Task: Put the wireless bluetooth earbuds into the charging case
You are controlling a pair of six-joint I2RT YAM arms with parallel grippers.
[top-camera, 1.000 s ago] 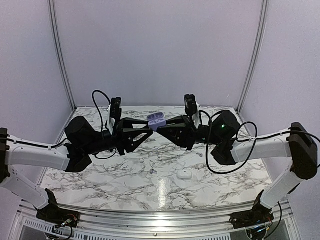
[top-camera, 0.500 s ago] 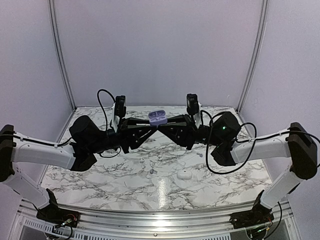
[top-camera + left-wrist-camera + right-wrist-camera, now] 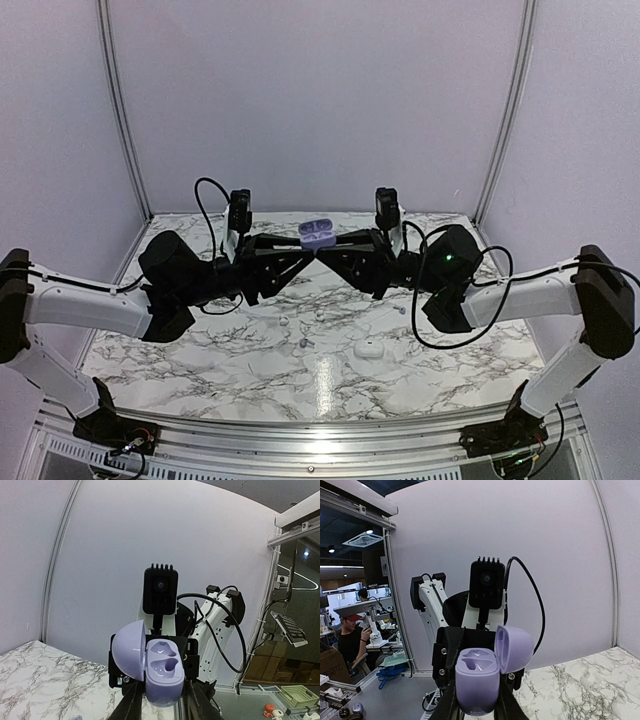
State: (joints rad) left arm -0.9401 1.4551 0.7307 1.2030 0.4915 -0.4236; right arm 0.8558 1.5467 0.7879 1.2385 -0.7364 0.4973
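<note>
A lilac charging case [image 3: 318,234] hangs in the air above the back of the marble table, its lid swung open. My left gripper [image 3: 306,245] and right gripper [image 3: 331,245] meet at it from either side, the right shut on its body, the left still part open. In the left wrist view the case [image 3: 162,667] sits between my fingers with both wells empty and the lid to the left. The right wrist view shows the case [image 3: 476,677] with its lid to the right. Tiny earbuds [image 3: 303,342] lie loose on the table below, another earbud [image 3: 399,310] to the right.
A small white case [image 3: 369,349] lies on the marble table [image 3: 200,360] right of centre near the front. Another small bud [image 3: 284,321] lies left of centre. Grey walls and metal frame posts close in the back and sides.
The right arm has held the lilac case nearly still. The left arm has moved only slightly further in. The things on the table have not moved.
</note>
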